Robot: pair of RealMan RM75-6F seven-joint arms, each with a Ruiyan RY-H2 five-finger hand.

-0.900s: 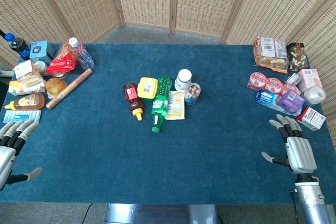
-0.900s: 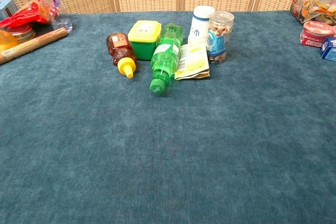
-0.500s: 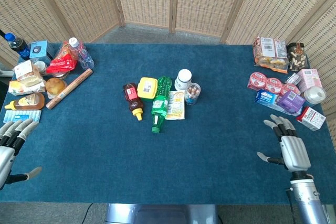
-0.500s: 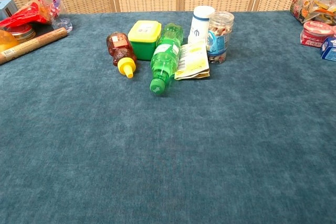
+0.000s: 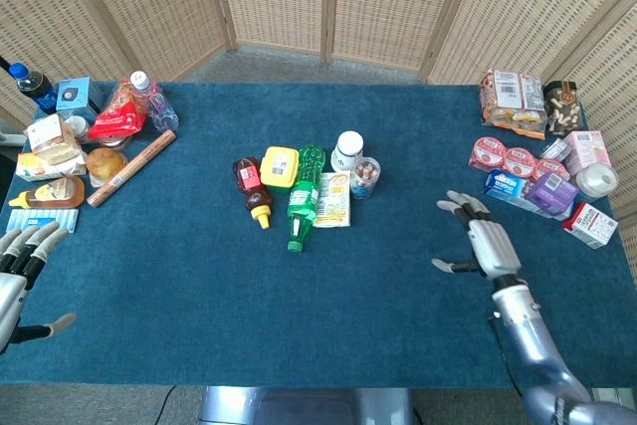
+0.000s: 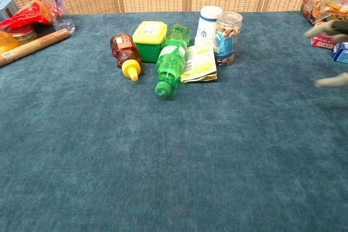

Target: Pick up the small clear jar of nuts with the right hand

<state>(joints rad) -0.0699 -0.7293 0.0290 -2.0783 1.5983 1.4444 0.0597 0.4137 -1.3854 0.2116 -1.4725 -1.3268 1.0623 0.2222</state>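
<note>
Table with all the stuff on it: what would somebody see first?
Probably the bright green bottle lying on its side in the middle of the blue table, with the yellow-lidded box just left of it. The small clear jar of nuts stands upright to its right, and the right hand hangs open over the cloth further right.

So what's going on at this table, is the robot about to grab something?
It looks that way. The right hand is open above the blue cloth, holding nothing, with bare cloth between it and the small clear jar of nuts. That jar stands upright in the middle group, beside a white bottle and a green bottle lying on its side. The left hand is open at the table's near left edge, touching nothing.
</note>
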